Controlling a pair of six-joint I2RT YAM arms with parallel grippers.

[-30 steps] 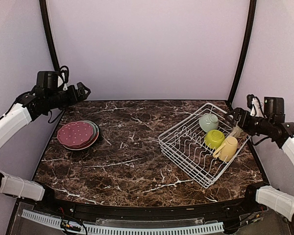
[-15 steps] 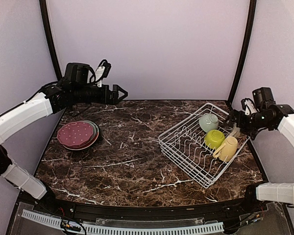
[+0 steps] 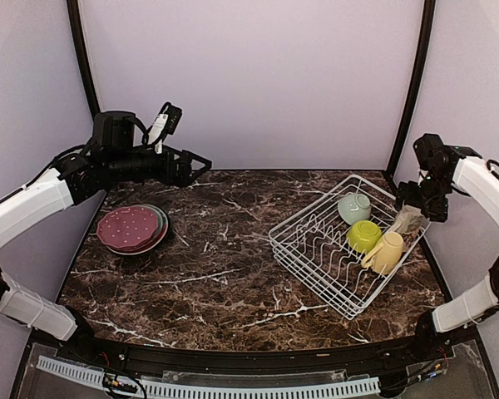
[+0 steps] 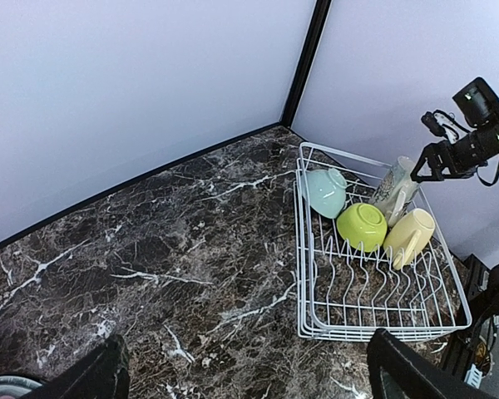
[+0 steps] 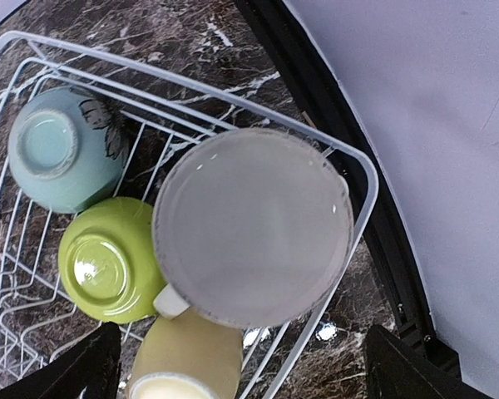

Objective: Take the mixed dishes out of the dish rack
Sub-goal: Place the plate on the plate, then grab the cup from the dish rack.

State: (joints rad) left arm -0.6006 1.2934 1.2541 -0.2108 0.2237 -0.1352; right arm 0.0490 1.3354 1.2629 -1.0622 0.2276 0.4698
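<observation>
The right hand (image 5: 241, 341) hangs wide open and holds nothing, directly above a grey mug (image 5: 254, 237). That mug leans in the far right corner of the rack (image 4: 298, 249), which sits at an angle by the right edge of the worktop (image 3: 216, 266). Beside the mug, along the same side of the rack, lie a yellow mug (image 3: 386, 251), a lime bowl (image 3: 363, 235) and a mint bowl (image 3: 353, 207). The left hand (image 3: 195, 164), also open and holding nothing, is raised over the far left corner, pointing towards the rack. Below it, near the left edge, is a stack of plates (image 3: 131, 229). The plates look unloaded and the rack's slots are bare, so two mugs and two bowls are left, seemingly starting with the grey mug.
</observation>
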